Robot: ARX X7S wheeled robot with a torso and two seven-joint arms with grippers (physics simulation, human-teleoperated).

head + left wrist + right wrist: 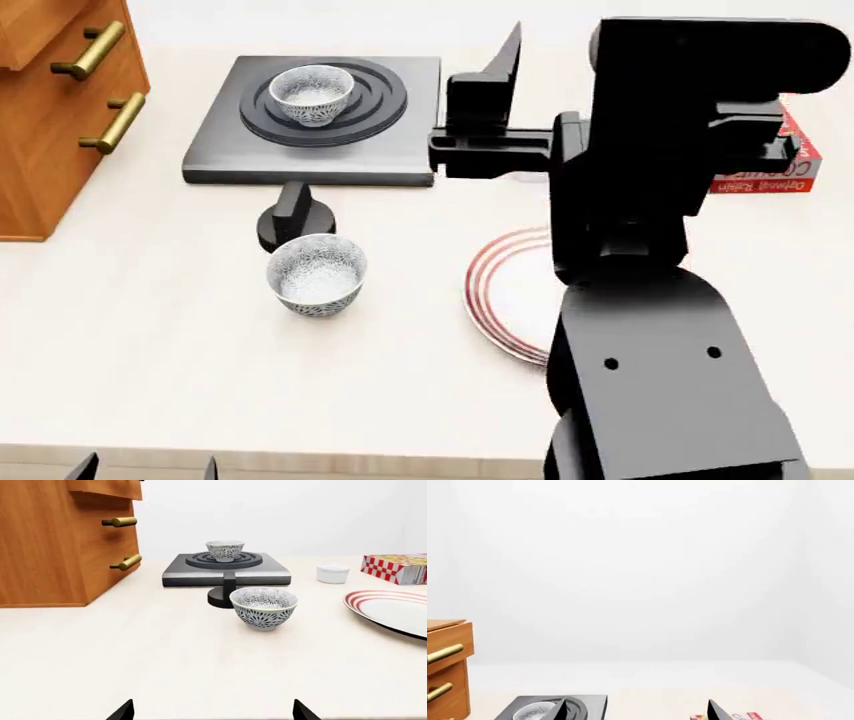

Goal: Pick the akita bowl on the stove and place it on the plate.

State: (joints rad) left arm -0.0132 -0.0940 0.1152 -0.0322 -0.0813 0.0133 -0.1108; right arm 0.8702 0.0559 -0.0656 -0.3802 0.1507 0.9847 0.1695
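The akita bowl stands upright on the black ring burner of the dark grey stove. A second bowl of the same pattern rests on the table in front of the stove's round knob. The red-ringed white plate lies to the right, partly hidden by my right arm. My right gripper is open, held high beside the stove's right edge. My left gripper is open and empty, low near the table's front edge.
A wooden cabinet with brass handles stands left of the stove. Behind the plate are a small white cup and a red-and-white checked box. My right arm blocks much of the head view's right side.
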